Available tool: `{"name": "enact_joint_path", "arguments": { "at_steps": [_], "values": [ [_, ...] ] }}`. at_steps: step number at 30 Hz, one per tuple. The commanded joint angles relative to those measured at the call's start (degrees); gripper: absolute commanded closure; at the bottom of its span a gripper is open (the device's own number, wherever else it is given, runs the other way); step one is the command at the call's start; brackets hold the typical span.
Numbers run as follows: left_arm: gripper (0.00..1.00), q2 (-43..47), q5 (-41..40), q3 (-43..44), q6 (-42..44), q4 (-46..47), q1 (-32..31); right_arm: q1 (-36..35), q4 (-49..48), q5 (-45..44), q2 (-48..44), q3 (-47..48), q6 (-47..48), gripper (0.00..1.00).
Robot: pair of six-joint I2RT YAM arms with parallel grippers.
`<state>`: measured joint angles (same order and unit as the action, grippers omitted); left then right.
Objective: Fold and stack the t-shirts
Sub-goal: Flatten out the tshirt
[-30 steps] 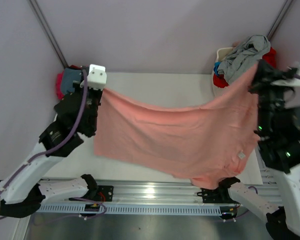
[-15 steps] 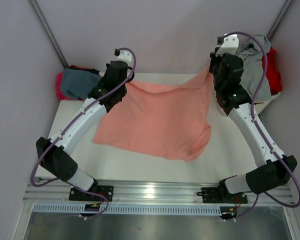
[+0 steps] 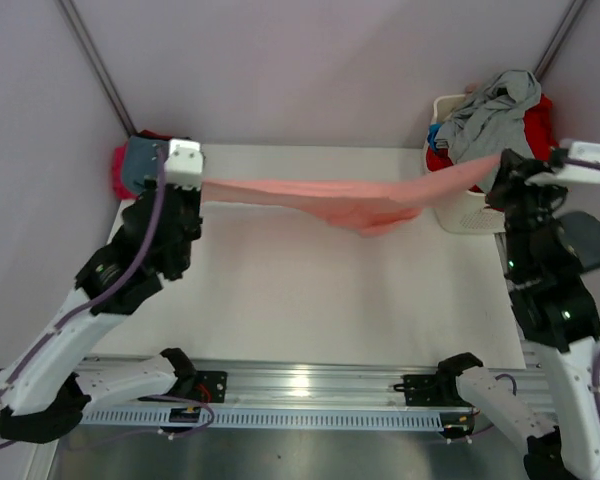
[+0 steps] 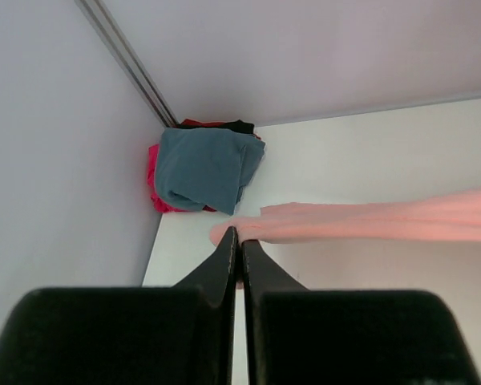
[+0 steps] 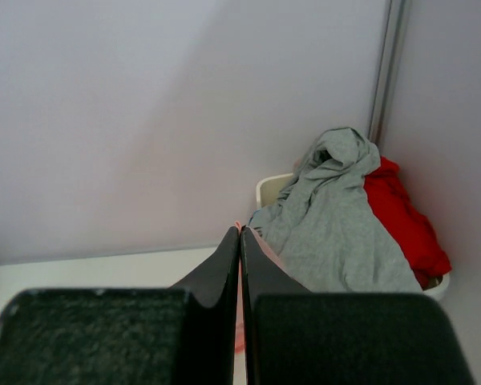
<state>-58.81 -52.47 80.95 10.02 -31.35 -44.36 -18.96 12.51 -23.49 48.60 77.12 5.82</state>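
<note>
as it spans the gap between them, salmon-pink t-shirt [image 3: 360, 205], ends clenched in left claw [image 4: 236, 233] and right claw [image 5: 240, 231]

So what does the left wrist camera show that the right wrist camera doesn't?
Only left wrist: a folded teal-blue t-shirt on a magenta t-shirt in the corner, and the salmon-pink t-shirt stretching away. Only right wrist: the white laundry basket holding a grey t-shirt and red t-shirt. Both: the left hand or right hand shut on pink cloth.
</note>
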Motion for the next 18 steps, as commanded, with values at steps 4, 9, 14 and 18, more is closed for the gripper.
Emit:
{"name": "enact_joint_path", "arguments": {
  "at_steps": [4, 9, 14, 18],
  "values": [
    [1.00, 11.16, -13.36, 4.65, -9.57, -23.90, -13.37, -3.80, 13.84, -0.07, -10.62, 6.01, -5.55, 1.00],
    [1.00, 14.50, -12.05, 15.54, -17.41, -33.86, -16.81, -4.07, 15.53, 0.19, -12.04, 13.65, -5.56, 1.00],
    [1.00, 15.48, -13.97, 15.91, -5.67, -26.32, -16.81, -5.21, 14.47, -1.47, -10.72, 18.94, -3.37, 1.00],
    [1.00, 15.30, -17.05, 12.41, 2.26, -17.98, -16.81, -6.00, 12.37, -3.93, -9.75, 17.02, -0.12, 1.00]
  ]
}}
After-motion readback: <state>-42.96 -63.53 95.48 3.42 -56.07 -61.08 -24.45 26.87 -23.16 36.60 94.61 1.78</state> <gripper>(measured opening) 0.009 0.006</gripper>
